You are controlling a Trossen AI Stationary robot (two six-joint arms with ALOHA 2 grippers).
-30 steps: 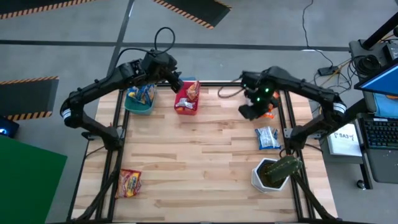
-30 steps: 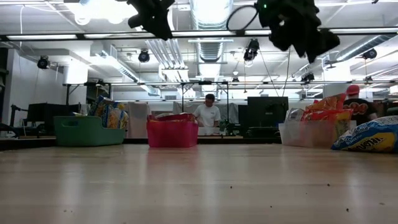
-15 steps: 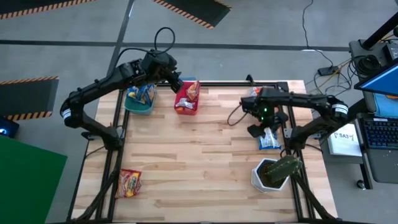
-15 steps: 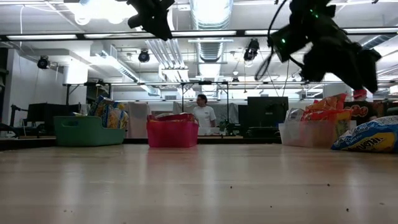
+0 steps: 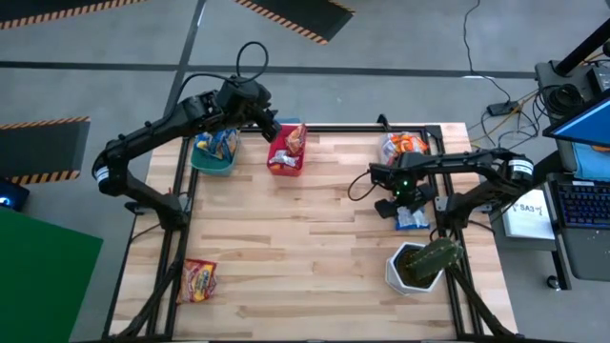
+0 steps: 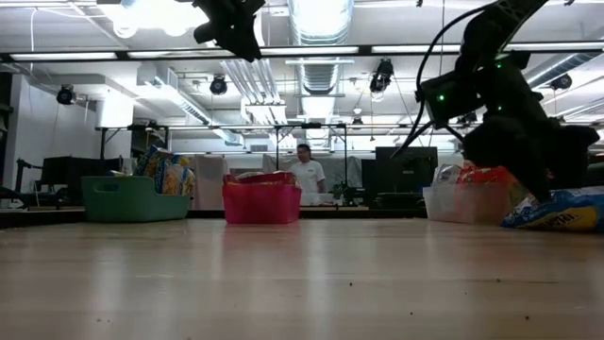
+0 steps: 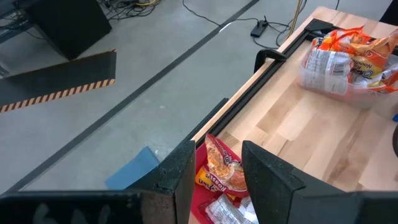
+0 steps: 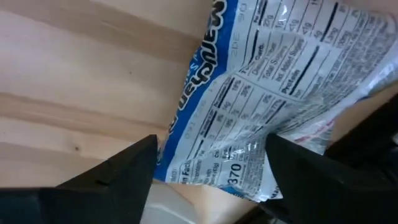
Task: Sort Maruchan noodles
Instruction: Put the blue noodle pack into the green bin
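Observation:
A silver-and-blue noodle packet (image 5: 414, 217) lies flat on the table near its right edge. My right gripper (image 5: 404, 202) hangs low over it, open wide. In the right wrist view the packet (image 8: 261, 93) fills the gap between the two fingers (image 8: 124, 171). My left gripper (image 5: 271, 128) hovers open over the pink bin (image 5: 286, 160), with nothing between its fingers (image 7: 186, 174). Red packets (image 7: 217, 171) lie in that bin. Another red packet (image 5: 198, 281) lies at the near left of the table. My right gripper comes at the silver-and-blue packet (image 6: 557, 212) from above, pointing down, one finger on either side of it. Whether the fingertips touch it I cannot tell. The packet lies flat on the table.
A teal bin (image 5: 212, 154) with yellow-and-blue packets stands at the far left. A clear bin (image 5: 405, 148) with orange packets stands at the far right. A white pot with a plant (image 5: 419, 265) stands near the right gripper. The bare middle of the table (image 5: 305, 238) is wood.
My right gripper has gone from above the clear bin toward the table's near edge and down, ending low over the silver-and-blue packet.

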